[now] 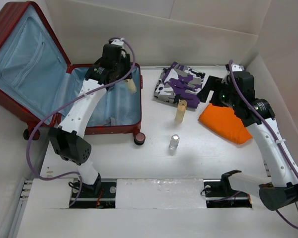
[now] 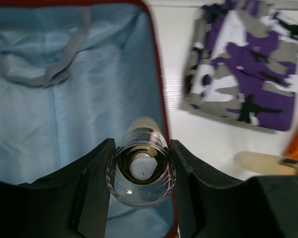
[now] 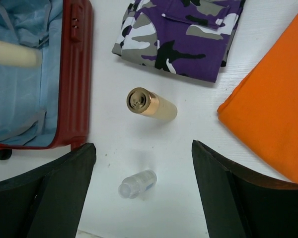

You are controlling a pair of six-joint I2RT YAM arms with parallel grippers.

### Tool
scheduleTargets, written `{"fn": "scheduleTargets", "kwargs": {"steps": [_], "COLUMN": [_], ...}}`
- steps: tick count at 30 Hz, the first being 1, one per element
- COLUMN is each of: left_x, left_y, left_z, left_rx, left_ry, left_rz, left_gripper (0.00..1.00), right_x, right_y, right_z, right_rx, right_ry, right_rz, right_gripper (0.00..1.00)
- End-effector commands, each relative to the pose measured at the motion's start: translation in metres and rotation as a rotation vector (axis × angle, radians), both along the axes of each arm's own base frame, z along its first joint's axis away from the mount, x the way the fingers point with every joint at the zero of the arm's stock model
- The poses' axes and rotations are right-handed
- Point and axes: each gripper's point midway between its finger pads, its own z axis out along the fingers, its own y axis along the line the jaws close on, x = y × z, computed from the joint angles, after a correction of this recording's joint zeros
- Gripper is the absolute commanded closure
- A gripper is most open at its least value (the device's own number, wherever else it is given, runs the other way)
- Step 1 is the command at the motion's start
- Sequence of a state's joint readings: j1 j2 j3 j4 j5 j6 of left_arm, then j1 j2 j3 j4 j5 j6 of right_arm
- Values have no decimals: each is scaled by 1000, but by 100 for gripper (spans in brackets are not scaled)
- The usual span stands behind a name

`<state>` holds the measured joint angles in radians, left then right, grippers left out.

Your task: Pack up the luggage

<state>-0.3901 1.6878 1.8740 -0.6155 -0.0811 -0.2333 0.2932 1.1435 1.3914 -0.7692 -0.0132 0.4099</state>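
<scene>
The dark-red luggage [image 1: 64, 106] lies open at the left, its lid leaning back and its light-blue lining [image 2: 64, 109] showing. My left gripper [image 1: 127, 79] is shut on a cream bottle with a clear cap [image 2: 141, 171] and holds it over the luggage's right edge [image 2: 161, 99]. My right gripper [image 3: 144, 193] is open and empty, held above the table near the folded clothes. A cream bottle with a gold cap [image 3: 151, 104] stands in front of the purple clothes. Folded purple camouflage clothing [image 1: 181, 84] and a folded orange cloth [image 1: 223, 124] lie at the right.
The small clear bottle [image 1: 174, 142] stands in the middle of the table, the gold-capped bottle [image 1: 180, 110] just behind it. A black luggage wheel [image 1: 139, 138] sticks out near them. White walls close in the table at the back and right.
</scene>
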Motion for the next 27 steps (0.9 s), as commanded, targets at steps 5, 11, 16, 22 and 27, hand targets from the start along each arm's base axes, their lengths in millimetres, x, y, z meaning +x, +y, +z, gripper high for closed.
{"fn": "scheduleTargets", "kwargs": {"steps": [5, 11, 16, 22, 27], "left_x": [4, -11, -19, 8, 47], "left_y": [72, 118, 142, 148, 142], "left_z": [-33, -86, -112, -142, -145], "left_rx": [40, 170, 206, 256, 265], "left_ry": [79, 251, 307, 357, 340], "left_rz": [195, 340, 409, 431, 418], "left_gripper": [76, 76, 76, 74, 65], "right_x": [2, -3, -5, -7, -7], "right_y": [3, 3, 7, 13, 13], "right_z": [19, 12, 6, 1, 1], "right_rx": [23, 25, 34, 49, 57], "right_ry": [-79, -67, -63, -49, -46], "right_rz": [32, 41, 60, 94, 90], "right_gripper": [16, 16, 16, 16, 16]}}
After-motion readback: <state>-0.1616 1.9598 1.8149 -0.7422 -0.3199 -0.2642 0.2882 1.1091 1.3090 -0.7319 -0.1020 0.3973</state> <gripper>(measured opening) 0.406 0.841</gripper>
